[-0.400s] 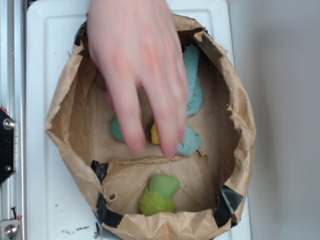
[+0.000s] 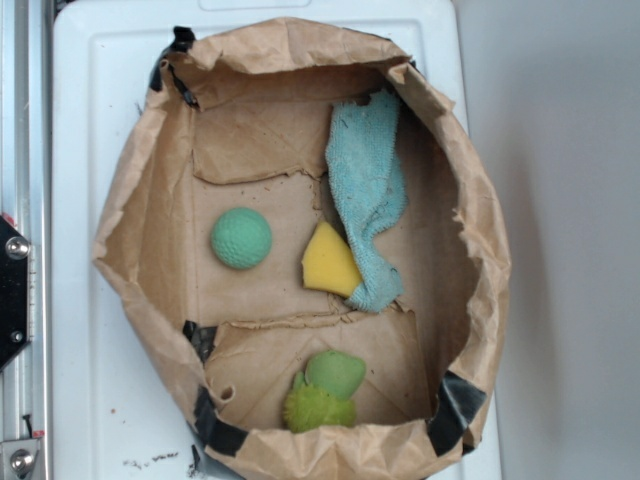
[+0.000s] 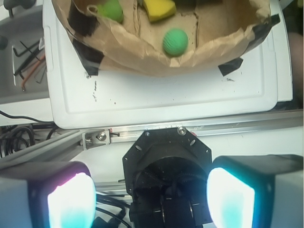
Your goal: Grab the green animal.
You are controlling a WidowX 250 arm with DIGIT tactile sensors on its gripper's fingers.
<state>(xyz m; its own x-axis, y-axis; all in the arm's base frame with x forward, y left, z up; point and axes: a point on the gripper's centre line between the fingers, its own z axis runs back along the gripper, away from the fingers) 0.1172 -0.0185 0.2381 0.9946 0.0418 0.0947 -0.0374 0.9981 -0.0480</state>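
You're basically at zero here: your tool sits spread wide and empty, well off the paper bag, green animal untouched.

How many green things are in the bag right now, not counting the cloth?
2: the teal-green ball lies left of centre, beside the yellow sponge; the green animal sits against the paper bag's near wall. More could hide under the blue cloth.

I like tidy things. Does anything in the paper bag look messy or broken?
Yes. The paper bag has ragged, torn edges patched with black tape. The blue cloth lies crumpled, slumped over the yellow sponge.
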